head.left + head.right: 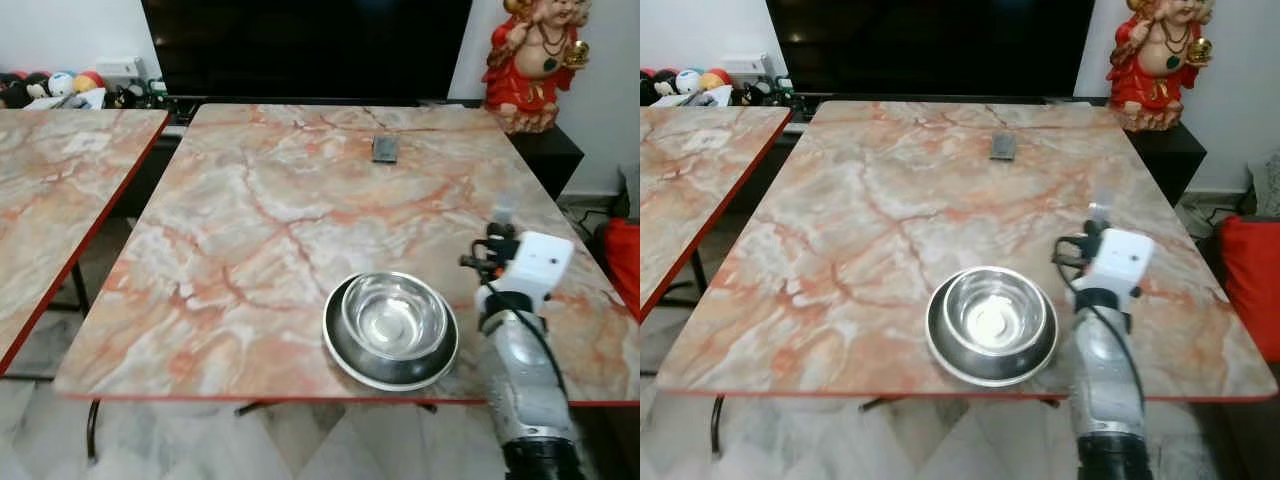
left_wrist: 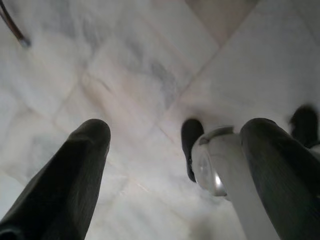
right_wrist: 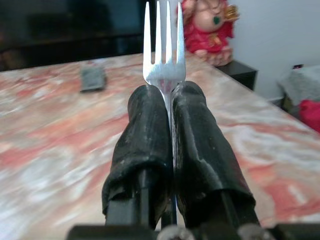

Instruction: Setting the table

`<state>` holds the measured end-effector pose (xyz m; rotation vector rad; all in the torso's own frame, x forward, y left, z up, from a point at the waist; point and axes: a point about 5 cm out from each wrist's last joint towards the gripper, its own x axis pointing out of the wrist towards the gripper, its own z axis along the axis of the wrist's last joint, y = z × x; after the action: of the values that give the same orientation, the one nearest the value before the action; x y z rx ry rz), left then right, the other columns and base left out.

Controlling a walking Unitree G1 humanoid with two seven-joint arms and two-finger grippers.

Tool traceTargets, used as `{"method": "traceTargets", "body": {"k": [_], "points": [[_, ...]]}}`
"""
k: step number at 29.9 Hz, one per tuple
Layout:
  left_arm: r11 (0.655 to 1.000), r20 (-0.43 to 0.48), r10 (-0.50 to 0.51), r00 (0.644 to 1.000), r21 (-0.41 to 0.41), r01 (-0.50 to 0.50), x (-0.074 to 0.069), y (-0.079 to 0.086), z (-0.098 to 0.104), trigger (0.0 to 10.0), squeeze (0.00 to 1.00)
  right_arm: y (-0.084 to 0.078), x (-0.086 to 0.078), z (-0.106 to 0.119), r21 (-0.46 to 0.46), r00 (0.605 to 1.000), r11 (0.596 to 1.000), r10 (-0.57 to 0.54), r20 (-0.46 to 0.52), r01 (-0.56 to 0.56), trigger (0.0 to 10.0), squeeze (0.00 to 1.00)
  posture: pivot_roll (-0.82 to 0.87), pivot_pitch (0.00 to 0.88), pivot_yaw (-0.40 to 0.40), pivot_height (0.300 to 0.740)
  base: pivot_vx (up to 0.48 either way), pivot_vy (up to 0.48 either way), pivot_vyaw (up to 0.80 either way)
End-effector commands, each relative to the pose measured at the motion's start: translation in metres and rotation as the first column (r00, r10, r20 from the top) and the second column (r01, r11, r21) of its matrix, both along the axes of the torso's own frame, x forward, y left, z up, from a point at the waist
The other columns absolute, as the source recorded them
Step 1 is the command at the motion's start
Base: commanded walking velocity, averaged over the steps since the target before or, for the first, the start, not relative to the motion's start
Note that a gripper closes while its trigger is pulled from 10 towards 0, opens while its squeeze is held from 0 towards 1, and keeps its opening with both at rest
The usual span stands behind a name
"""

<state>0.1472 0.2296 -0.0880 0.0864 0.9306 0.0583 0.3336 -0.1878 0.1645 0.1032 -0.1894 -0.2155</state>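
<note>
1. The fork (image 3: pixel 164 47) is seen clearly from the right wrist, where its tines stand up beyond the black fingers (image 3: pixel 145 145); its handle is hidden between them. In the head views only a pale blurred tip is made out above the white wrist housing (image 1: pixel 535 262), and its shape cannot be told there.
2. The right pincer (image 3: pixel 165 95) is clenched on the fork, the two fingers pressed together around the neck below the tines.
3. The right arm (image 1: pixel 525 370) is raised from the lower right edge of the head view, reaching forward over the near right part of the worktop (image 1: pixel 280 210), just beside the bowl and apart from it. Its lower end is cut off by the frame.
4. A steel bowl (image 1: pixel 393 315) is set in a round plate (image 1: pixel 340 355) near the front edge of the marbled worktop, right of centre. The plate's rim is seen only as a ring around the bowl.
5. A small dark flat object (image 1: pixel 385 148) lies far back on the worktop; what it is cannot be made out.
6. The left pincer (image 2: pixel 175 165) is seen from its own wrist camera, released, with its fingers (image 2: pixel 70 175) wide apart and pointed down at the pale tiled floor (image 2: pixel 125 75). A rounded silver part (image 2: pixel 220 165) shows against one finger, blurred and not identifiable.
7. A second marbled table (image 1: pixel 60 190) is cut off at the left, and a red figurine (image 1: pixel 530 60) is cut off at the top right.
</note>
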Motion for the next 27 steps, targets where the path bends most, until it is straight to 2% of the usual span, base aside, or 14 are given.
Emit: {"method": "traceTargets", "body": {"k": [1, 6, 11, 16, 19, 21, 24, 27], "points": [[1.000, -0.022, 0.001, 1.000, -0.013, -0.001, -0.005, -0.004, -0.003, 10.0, 0.00, -0.014, -0.003, -0.001, 0.002, 0.999, 0.999, -0.053, -0.005, 0.053, 10.0, 0.00, -0.02, 0.080, 0.006, 0.740, 0.000, 0.000, 0.00], [1.000, -0.008, -0.003, 1.000, -0.016, 0.003, -0.001, -0.006, -0.002, 10.0, 0.00, -0.016, -0.003, -0.001, 0.000, 0.998, 0.998, -0.066, -0.011, 0.066, 10.0, 0.00, -0.02, 0.086, 0.006, 0.740, 0.000, 0.000, 0.00], [1.000, -0.001, -0.006, 1.000, -0.018, 0.006, 0.001, -0.008, -0.001, 10.0, 0.00, -0.026, -0.005, -0.010, -0.050, 0.991, 0.995, -0.086, -0.106, 0.082, 10.0, 0.00, -0.02, 0.087, 0.006, 0.740, 0.000, 0.000, 0.00], [1.000, 0.004, -0.009, 1.000, -0.022, 0.009, 0.001, -0.008, -0.001, 10.0, 0.00, -0.045, -0.011, -0.019, -0.079, 0.974, 0.988, -0.142, -0.175, 0.129, 10.0, 0.00, -0.03, 0.094, 0.007, 0.740, 0.000, 0.000, 0.00], [1.000, 0.003, -0.010, 1.000, -0.022, 0.010, 0.000, -0.007, -0.001, 10.0, 0.00, -0.053, -0.013, -0.020, -0.062, 0.968, 0.987, -0.160, -0.195, 0.151, 10.0, 0.00, -0.03, 0.095, 0.009, 0.740, 0.000, 0.000, 0.00], [1.000, 0.003, -0.010, 1.000, -0.022, 0.010, -0.001, -0.006, -0.001, 10.0, 0.00, -0.054, -0.012, -0.022, -0.061, 0.965, 0.989, -0.147, -0.217, 0.137, 10.0, 0.00, -0.03, 0.095, 0.009, 0.740, 0.000, 0.000, 0.00], [1.000, -0.001, -0.010, 1.000, -0.018, 0.010, -0.002, -0.004, -0.001, 10.0, 0.00, -0.047, -0.008, -0.035, -0.019, 0.949, 0.998, -0.061, -0.308, 0.058, 10.0, 0.00, -0.02, 0.096, 0.011, 0.740, 0.000, 0.000, 0.00], [1.000, -0.001, -0.005, 1.000, -0.016, 0.005, -0.003, -0.002, -0.001, 10.0, 0.00, -0.043, -0.006, -0.044, -0.033, 0.930, 0.999, -0.011, -0.366, -0.002, 10.0, 0.00, -0.02, 0.099, 0.010, 0.740, 0.000, 0.000, 0.00]]}}
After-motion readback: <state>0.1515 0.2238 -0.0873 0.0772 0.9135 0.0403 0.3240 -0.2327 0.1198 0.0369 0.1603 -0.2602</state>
